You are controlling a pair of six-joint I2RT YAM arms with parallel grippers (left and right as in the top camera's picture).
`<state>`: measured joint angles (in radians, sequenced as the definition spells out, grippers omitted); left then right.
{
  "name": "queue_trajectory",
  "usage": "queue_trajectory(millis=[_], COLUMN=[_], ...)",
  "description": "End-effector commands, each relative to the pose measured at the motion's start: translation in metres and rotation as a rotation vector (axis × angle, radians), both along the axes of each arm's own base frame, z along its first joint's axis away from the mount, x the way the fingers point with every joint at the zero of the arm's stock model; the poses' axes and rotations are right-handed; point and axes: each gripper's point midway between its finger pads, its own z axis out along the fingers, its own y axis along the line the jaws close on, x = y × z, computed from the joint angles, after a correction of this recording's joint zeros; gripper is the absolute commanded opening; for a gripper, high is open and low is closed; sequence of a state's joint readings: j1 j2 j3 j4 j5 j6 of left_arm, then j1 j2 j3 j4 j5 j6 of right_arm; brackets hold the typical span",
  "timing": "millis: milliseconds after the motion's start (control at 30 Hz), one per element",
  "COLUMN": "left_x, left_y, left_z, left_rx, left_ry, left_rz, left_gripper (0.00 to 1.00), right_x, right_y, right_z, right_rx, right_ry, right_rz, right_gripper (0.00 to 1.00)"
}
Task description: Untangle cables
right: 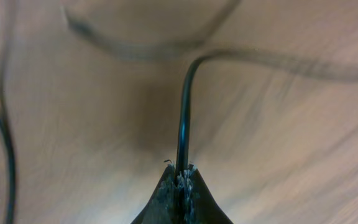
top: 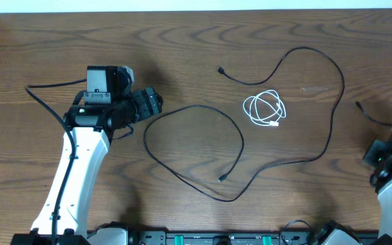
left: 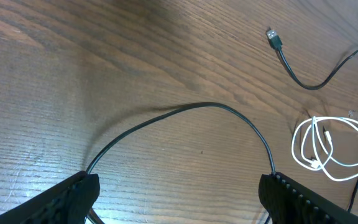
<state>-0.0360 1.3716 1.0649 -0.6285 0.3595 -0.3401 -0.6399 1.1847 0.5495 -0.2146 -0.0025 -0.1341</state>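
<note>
Right wrist view: the right gripper (right: 180,186), pressed together, meets a black cord (right: 183,112) at its tips; in the overhead view, the left gripper (left: 179,199) hangs spread left of the coiled white cable (top: 265,109), around which the limp, light black cable (top: 332,122) arcs, probably best pinched near a plug (top: 220,69).

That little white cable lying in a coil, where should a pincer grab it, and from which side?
Probably where its loops bunch along the rim of the white cable, not the loose plug end. It lies flat on the table, so come straight down from above, a finger either side of the bundle. The black cable arcs around it without touching, so nothing blocks the way.
</note>
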Motion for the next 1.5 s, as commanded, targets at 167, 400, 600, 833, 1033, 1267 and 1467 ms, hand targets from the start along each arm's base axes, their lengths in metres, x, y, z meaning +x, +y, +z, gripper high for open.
queue_trajectory(millis=[167, 400, 600, 833, 1033, 1267, 1467], left_x=[0.004, 0.004, 0.004, 0.004, 0.004, 0.004, 0.004], left_y=[0.002, 0.002, 0.002, 0.002, 0.002, 0.002, 0.002], left_z=[0.008, 0.008, 0.008, 0.008, 0.008, 0.008, 0.008], left_rx=[0.014, 0.014, 0.014, 0.014, 0.014, 0.014, 0.014], left_ry=[-0.022, -0.022, -0.022, -0.022, -0.022, -0.022, -0.022], left_rz=[0.003, 0.003, 0.003, 0.003, 0.003, 0.003, 0.003], left_gripper=[0.87, 0.87, 0.87, 0.87, 0.87, 0.87, 0.87], right_x=[0.046, 0.068, 0.070, 0.071, 0.079, 0.062, 0.032], right_y=[-0.038, -0.055, -0.078, -0.121, -0.158, -0.213, -0.241], right_z=[0.082, 0.139, 0.135, 0.088, 0.068, 0.046, 0.042], right_rx=[-0.488, -0.869, -1.000, -0.965, -0.946, -0.962, -0.942], right_ry=[-0.078, -0.094, 0.007, 0.086, 0.133, 0.340, 0.420], right_rz=[0.242, 0.349, 0.367, 0.329, 0.285, 0.176, 0.073], right_gripper=[0.01, 0.01, 0.01, 0.01, 0.01, 0.01, 0.01])
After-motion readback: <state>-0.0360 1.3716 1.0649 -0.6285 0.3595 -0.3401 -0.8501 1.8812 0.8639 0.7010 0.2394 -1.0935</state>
